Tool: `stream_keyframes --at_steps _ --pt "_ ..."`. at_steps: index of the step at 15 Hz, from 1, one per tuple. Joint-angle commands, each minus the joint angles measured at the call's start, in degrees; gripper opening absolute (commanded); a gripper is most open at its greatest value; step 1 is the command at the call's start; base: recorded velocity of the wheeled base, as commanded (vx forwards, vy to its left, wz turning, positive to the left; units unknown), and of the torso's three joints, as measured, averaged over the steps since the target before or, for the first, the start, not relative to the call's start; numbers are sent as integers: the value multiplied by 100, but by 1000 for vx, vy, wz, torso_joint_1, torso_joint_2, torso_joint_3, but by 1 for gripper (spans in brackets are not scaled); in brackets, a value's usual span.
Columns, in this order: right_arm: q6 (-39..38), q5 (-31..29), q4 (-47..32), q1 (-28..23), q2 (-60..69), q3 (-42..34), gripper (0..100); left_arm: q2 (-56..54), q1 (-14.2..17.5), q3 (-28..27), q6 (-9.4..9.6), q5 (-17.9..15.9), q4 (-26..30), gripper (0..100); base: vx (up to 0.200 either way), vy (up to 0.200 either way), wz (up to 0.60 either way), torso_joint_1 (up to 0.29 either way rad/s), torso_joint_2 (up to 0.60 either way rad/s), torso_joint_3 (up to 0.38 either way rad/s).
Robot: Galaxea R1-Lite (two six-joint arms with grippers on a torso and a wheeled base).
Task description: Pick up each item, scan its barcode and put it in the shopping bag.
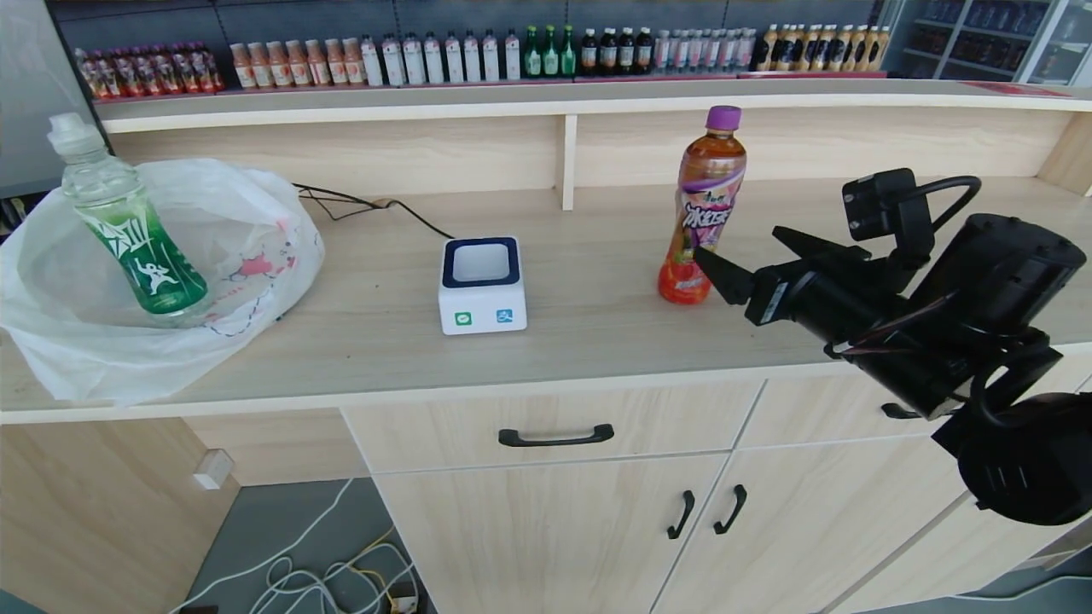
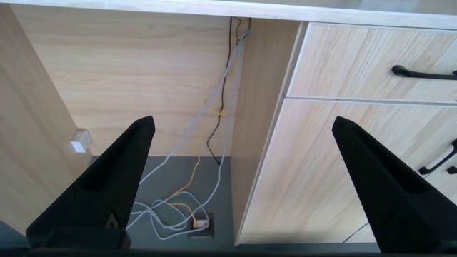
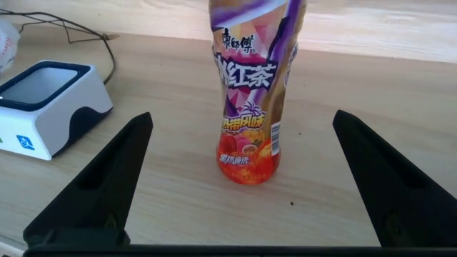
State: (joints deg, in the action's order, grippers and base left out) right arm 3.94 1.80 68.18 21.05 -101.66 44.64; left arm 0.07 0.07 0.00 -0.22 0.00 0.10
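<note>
Bottle stands just ahead of right gripper, jaws spread wider than it. Scanner well off to gripper's left. Back panel beyond bottle.

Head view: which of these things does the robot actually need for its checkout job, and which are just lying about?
For the job: purple-capped tea bottle; open right gripper facing it; white scanner; shopping bag; green bottle leaning in the bag.
Just there: row of drinks on the back shelf; floor cables; drawer handle.
</note>
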Motion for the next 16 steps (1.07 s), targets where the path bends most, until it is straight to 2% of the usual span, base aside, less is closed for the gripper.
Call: stream_keyframes --at_steps 1,7,16 --pt "46 145 2 66 -214 115 100 1 1 0 -4 0 -1 100 0 0 0 0 0 0" --pt "72 83 -7 39 -794 941 100 1 1 0 -4 0 -1 100 0 0 0 0 0 0" --pt "63 -172 2 13 -1049 1240 100 1 1 0 -4 0 -1 100 0 0 0 0 0 0"
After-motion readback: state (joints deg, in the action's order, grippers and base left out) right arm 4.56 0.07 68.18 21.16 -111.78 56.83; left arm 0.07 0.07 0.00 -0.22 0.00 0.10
